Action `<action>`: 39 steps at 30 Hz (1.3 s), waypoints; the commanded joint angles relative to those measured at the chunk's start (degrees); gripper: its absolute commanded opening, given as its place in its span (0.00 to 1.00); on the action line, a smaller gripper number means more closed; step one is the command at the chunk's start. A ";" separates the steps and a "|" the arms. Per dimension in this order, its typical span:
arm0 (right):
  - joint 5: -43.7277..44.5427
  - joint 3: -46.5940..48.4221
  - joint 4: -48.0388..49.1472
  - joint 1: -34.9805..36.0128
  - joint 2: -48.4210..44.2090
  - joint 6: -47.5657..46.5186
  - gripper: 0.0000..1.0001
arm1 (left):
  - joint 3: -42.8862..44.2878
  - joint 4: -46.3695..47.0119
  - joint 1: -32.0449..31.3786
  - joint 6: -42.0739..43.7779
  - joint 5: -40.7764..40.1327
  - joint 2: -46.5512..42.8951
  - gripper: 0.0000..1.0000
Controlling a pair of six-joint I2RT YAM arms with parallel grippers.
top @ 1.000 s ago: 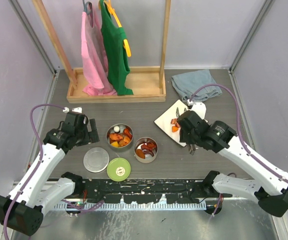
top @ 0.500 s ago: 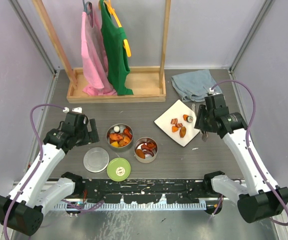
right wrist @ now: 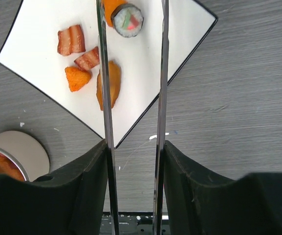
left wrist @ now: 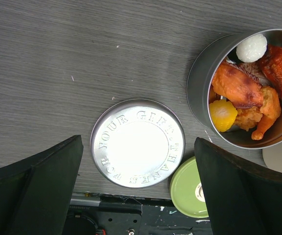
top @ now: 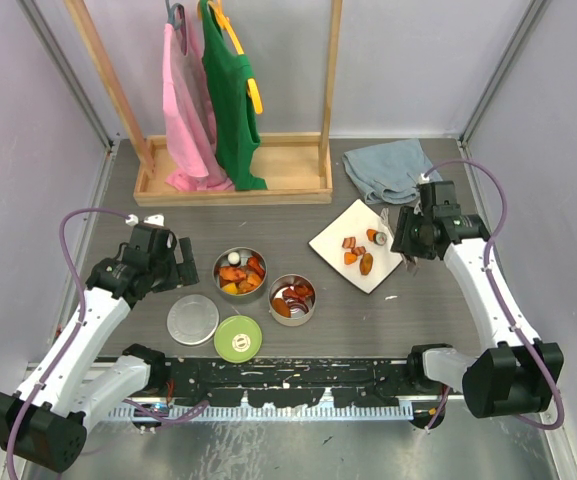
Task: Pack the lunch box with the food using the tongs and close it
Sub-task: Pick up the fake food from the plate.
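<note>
Packing is partly done. Both lunch box tins (top: 240, 272) hold food, steel lid (left wrist: 137, 143) and green lid (left wrist: 192, 188) off beside them. Several pieces (right wrist: 77, 78) wait on the plate (right wrist: 33, 54). The right gripper (right wrist: 133, 152) clamps the tongs (right wrist: 104, 73) over it; the left gripper (left wrist: 137, 142) stands wide, empty.

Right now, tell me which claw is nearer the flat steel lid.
Left. The left claw hangs open close to the steel lid; the right claw, gripping the tongs, is across the table by the white plate.
</note>
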 commanded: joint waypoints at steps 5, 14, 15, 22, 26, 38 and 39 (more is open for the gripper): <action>-3.10 -2.16 2.65 0.03 -1.59 -0.85 0.51 | 0.73 1.12 0.14 0.66 -0.29 -0.64 0.98; -5.19 -3.96 3.27 -0.04 -2.38 1.29 0.51 | 0.85 1.06 0.20 0.64 -0.14 -0.39 0.98; -5.90 -4.47 3.26 -0.05 -2.12 1.40 0.51 | 0.88 1.02 0.20 0.66 -0.17 -0.43 0.98; -6.13 -7.03 3.88 -0.03 -2.75 1.76 0.51 | 0.77 1.01 0.18 0.57 -0.31 -0.56 0.98; -5.35 -7.39 3.37 0.00 -2.25 1.14 0.51 | 0.83 1.01 0.20 0.57 -0.29 -0.32 0.98; -6.75 -8.03 5.96 -0.04 -1.46 0.72 0.49 | 0.81 0.92 0.20 0.57 -0.22 -0.28 0.98; -6.68 -7.94 6.05 -0.05 -1.48 0.73 0.49 | 0.82 0.95 0.19 0.57 -0.22 -0.27 0.98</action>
